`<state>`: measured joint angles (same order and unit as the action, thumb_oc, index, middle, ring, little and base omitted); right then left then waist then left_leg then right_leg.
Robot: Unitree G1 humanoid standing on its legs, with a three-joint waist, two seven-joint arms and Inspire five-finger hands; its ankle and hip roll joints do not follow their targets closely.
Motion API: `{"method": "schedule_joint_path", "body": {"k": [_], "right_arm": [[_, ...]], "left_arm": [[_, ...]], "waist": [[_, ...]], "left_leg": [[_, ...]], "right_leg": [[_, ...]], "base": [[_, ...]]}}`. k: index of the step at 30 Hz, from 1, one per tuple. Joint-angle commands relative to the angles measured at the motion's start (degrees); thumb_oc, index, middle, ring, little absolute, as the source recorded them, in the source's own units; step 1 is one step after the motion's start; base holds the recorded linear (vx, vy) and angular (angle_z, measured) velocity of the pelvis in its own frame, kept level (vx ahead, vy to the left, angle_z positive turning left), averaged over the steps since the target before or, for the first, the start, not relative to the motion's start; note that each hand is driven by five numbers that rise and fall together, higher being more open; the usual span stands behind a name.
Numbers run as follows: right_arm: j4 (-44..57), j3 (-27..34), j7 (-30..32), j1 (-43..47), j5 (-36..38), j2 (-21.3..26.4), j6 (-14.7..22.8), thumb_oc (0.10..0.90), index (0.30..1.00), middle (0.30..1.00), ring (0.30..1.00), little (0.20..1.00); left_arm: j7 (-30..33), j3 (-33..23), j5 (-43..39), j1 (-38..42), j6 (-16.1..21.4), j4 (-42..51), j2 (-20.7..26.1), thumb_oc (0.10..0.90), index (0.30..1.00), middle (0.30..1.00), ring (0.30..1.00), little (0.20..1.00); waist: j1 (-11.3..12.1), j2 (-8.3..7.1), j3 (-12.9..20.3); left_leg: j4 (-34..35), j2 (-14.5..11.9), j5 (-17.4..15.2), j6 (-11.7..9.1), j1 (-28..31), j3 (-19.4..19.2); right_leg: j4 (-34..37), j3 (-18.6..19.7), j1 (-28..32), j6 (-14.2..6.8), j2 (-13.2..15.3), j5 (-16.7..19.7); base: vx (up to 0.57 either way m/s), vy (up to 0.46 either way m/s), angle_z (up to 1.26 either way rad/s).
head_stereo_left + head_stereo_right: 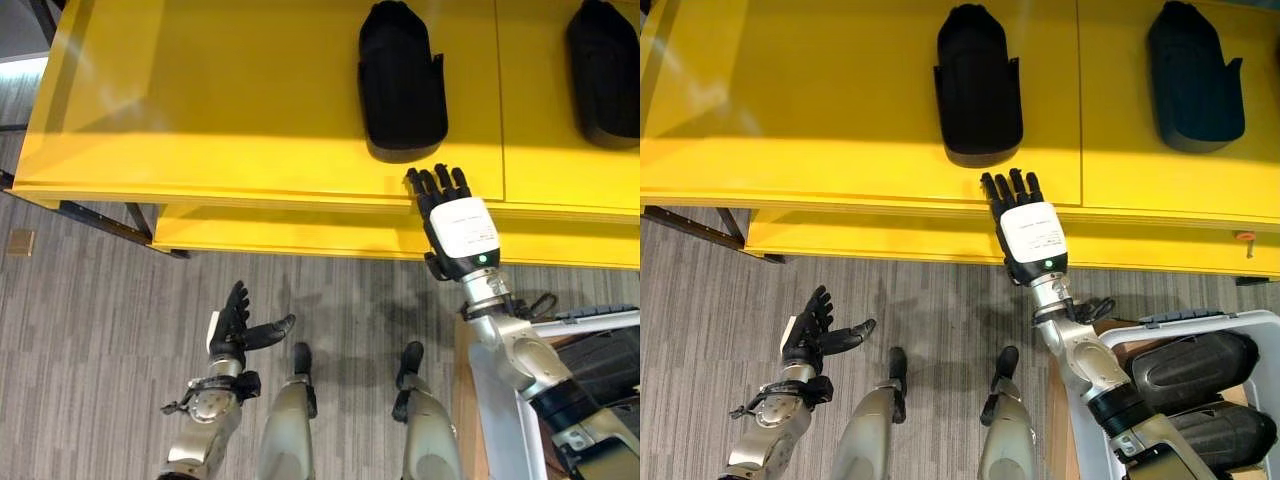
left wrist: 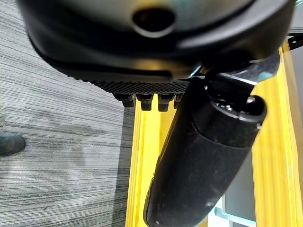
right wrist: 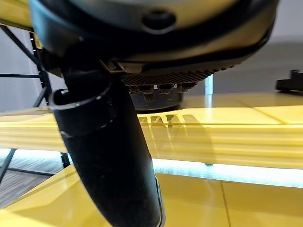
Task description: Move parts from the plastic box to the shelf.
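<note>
While the yellow shelf [image 1: 790, 110] carries two black parts [image 1: 978, 85] [image 1: 1195, 75] and the plastic box [image 1: 1240, 322] holds two more [image 1: 1190, 365], right hand [image 1: 1028, 228] hovers spread and empty at the shelf's front edge, left hand [image 1: 815, 330] spread, well above the floor.

Two black parts [image 1: 980, 85] [image 1: 1195, 75] on yellow shelf [image 1: 820, 110]; two parts [image 1: 1188, 367] [image 1: 1220, 432] in plastic box [image 1: 1110, 335].

Two black parts [image 1: 980, 85] [image 1: 1195, 75] lie on the yellow shelf [image 1: 790, 110].
</note>
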<state>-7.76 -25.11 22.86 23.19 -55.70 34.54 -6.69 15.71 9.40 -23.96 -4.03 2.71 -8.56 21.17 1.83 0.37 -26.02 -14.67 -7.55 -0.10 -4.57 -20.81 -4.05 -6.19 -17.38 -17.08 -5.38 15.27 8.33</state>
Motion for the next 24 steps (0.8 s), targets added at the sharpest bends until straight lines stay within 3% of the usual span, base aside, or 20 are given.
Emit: {"method": "schedule_joint_path", "body": {"k": [1,12,24], "right_arm": [[2.25,-0.91,1.74,6.18,-1.81,1.03,1.06,0.9,1.0,1.0,1.0,1.0],[-1.65,-3.71,0.13,9.66,-0.27,-0.63,0.92,0.9,1.0,1.0,1.0,1.0],[-5.46,0.01,2.69,9.69,2.41,-1.81,-1.87,0.9,1.0,1.0,1.0,1.0]], "left_arm": [[0.15,-0.93,1.71,-1.37,5.41,4.72,2.43,0.9,1.0,1.0,1.0,1.0],[0.1,-0.61,1.14,-0.94,5.5,4.69,2.42,0.9,1.0,1.0,1.0,1.0],[0.62,-1.21,0.99,-0.75,5.76,4.6,2.27,0.9,1.0,1.0,1.0,1.0]], "waist": [[0.56,-1.45,2.21],[1.31,-1.53,1.62],[1.5,-1.21,1.28]], "left_leg": [[-0.31,-1.31,-2.14,-0.47,1.13,-0.94],[-0.61,-1.01,-2.24,-0.35,0.44,-0.81],[-0.73,-0.49,-2.42,0.0,-0.04,-0.9]], "right_leg": [[-6.91,-1.1,4.6,-4.33,4.09,-8.56],[-7.01,-1.41,4.36,-4.34,4.25,-8.49],[-7.13,-1.34,4.07,-4.46,4.52,-8.53]], "base": [[0.02,0.002,0.06],[0.01,0.002,0.01],[0.0,0.0,0.0]]}}
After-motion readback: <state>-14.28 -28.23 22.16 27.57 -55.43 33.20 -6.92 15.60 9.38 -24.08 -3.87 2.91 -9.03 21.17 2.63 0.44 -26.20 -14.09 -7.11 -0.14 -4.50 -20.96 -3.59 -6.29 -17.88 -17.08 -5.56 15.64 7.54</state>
